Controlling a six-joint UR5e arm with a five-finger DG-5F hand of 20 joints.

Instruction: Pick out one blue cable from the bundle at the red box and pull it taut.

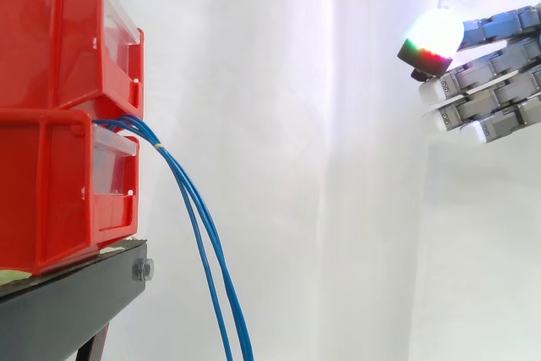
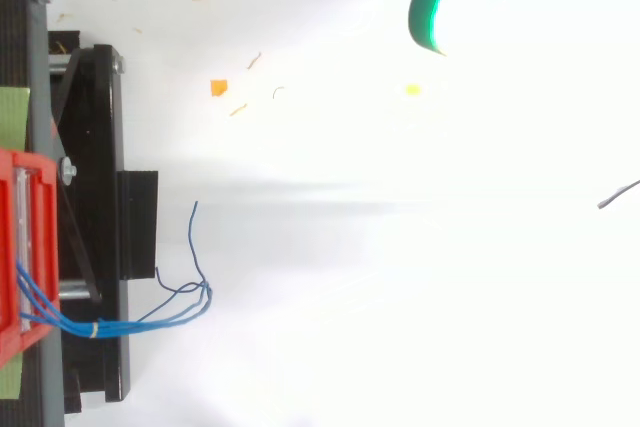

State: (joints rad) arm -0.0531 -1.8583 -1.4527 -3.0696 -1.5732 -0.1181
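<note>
Hanging out between the upper red bin [image 1: 59, 31] and the lower red bin [image 1: 51, 192] at the left, the bundle of blue cables [image 1: 145, 129] droops past the edge of the black stand [image 1: 68, 302], bound by a pale tie near the bins. Well apart at the upper right, the hand [image 1: 490, 73] points its nearly straight fingers left, holding nothing, one fingertip pad [image 1: 433, 35] glowing white.

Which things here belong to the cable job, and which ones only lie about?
Job: blue cables, red bins, hand, open, apart from them.
Lying about: orange scrap, yellow scrap, straw bits.
</note>
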